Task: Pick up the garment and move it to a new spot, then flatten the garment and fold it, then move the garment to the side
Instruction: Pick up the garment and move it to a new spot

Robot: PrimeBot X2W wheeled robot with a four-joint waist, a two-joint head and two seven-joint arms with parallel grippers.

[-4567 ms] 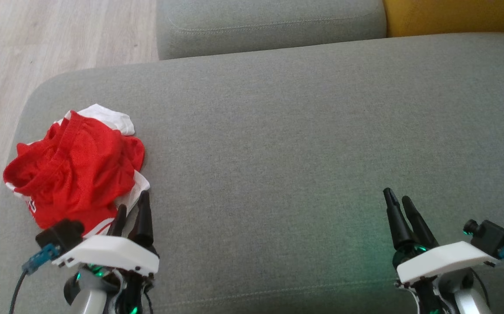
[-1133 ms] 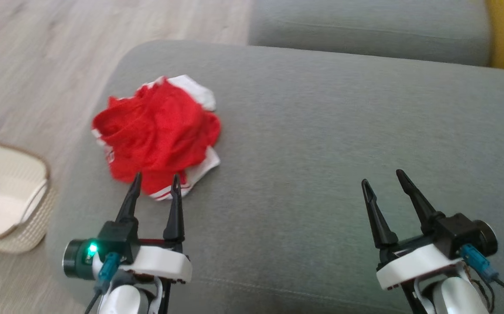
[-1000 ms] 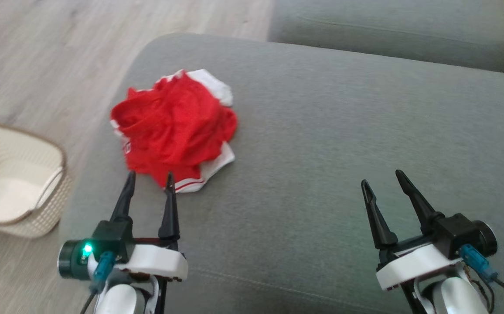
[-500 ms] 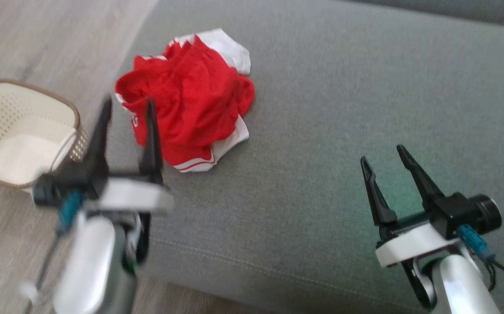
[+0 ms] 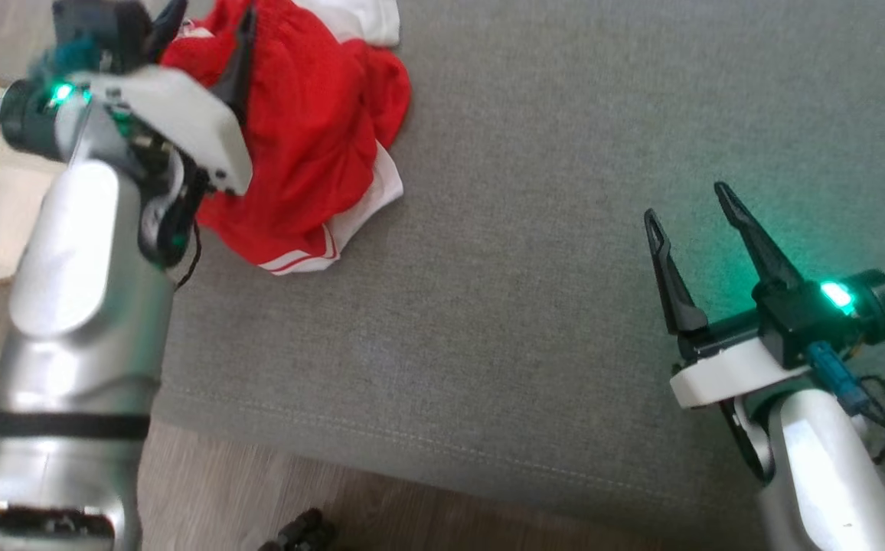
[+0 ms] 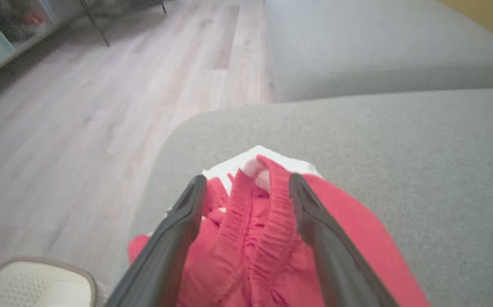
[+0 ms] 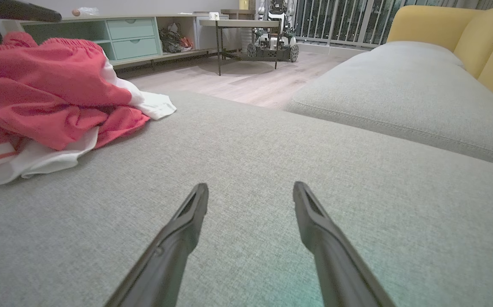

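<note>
Left tool [image 5: 204,27] is held at the far left of the grey sofa cushion [image 5: 550,191], with its two dark fingers spread apart over the crumpled red-and-white garment [image 5: 312,130]. In the left wrist view a ridge of gathered red waistband is framed between the spread fingers; whether the cloth is pressed by them cannot be told. The garment is bunched up near the cushion's far left corner, with white fabric showing at its near and far edges. The right tool [image 5: 687,205] is held at the near right, well apart from the garment, with its fingers likewise apart above bare grey fabric, on which a green glow is cast. A cream basket [image 6: 37,273] is seen on the wooden floor [image 6: 80,128] just left of the cushion.
</note>
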